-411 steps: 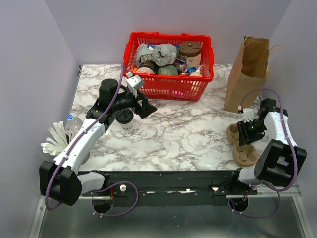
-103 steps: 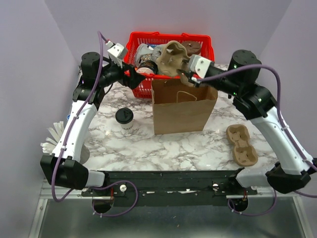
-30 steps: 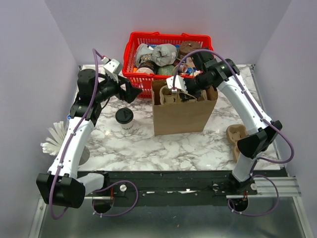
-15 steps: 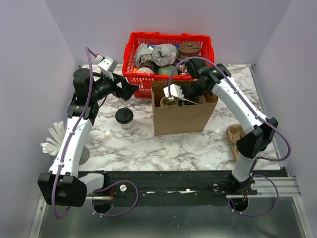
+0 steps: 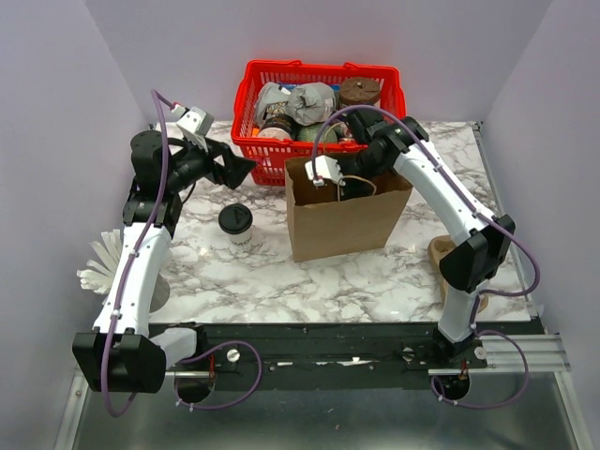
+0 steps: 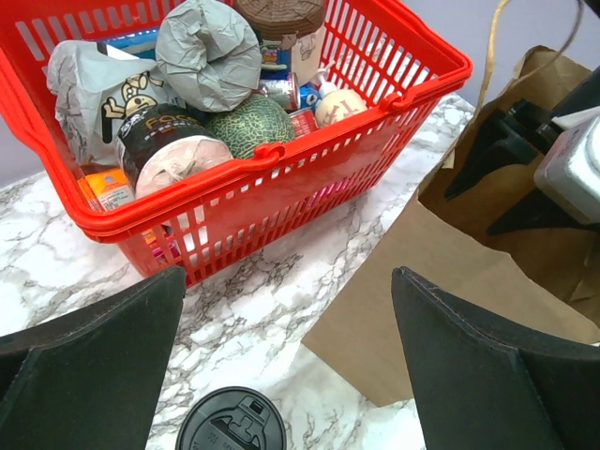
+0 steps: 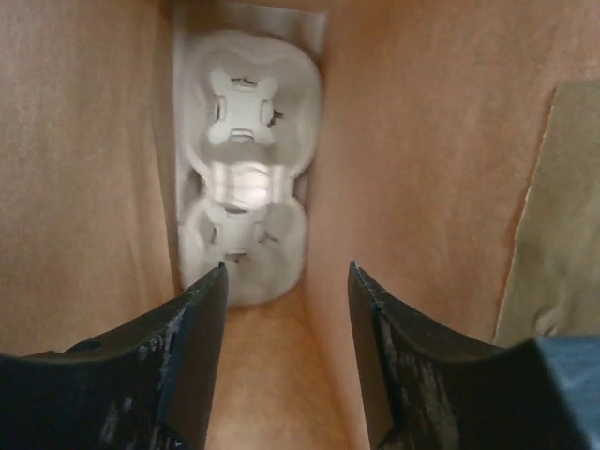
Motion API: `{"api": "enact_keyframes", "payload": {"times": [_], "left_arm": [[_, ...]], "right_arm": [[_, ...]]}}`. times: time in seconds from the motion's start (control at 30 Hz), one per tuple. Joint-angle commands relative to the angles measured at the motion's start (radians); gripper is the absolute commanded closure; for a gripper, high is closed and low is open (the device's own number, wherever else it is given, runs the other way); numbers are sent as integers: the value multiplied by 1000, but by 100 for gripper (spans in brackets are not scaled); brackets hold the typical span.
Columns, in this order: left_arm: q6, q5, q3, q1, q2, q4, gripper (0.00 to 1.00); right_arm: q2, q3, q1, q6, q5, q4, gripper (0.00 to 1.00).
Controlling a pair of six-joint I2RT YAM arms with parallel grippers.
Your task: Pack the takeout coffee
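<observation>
The takeout coffee, a white cup with a black lid, stands on the marble left of the upright brown paper bag. In the left wrist view its lid shows at the bottom edge. My left gripper hangs open above and behind the cup, holding nothing. My right gripper reaches down into the bag's mouth, open and empty. A moulded cup carrier lies flat on the bag's floor below the fingers.
A red basket full of groceries stands behind the bag, with a brown-lidded tub in it. Another cup carrier lies on the table at the right, partly behind my right arm. White utensils sit at the left edge.
My right gripper went lower into the bag, opened and let go of the cup carrier, which now lies at the bottom. My left arm drew back slightly to the left.
</observation>
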Motion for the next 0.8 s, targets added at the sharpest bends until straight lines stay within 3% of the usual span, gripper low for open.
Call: {"api": "enact_keyframes", "payload": {"times": [0.0,0.17,0.3,0.47,0.6,0.77], "left_arm": [[-35,37,-14,19,-15,51,2],[-107,73,0,20,23,108,2],[-110,143,61,-18,100,142,2],[68,189,280,-144,227,-21,1],[139,153,416,-245,356,-104,2],[278,114,511,-323,450,-208,2]], "right_arm": [[-45,59,7,8,12,-190,37],[-117,204,7,84,-59,-169,35],[-225,180,7,161,-80,-24,34],[-420,-42,4,300,16,303,34],[-606,-335,-15,426,191,825,30],[-695,-444,-77,552,297,945,28]]}}
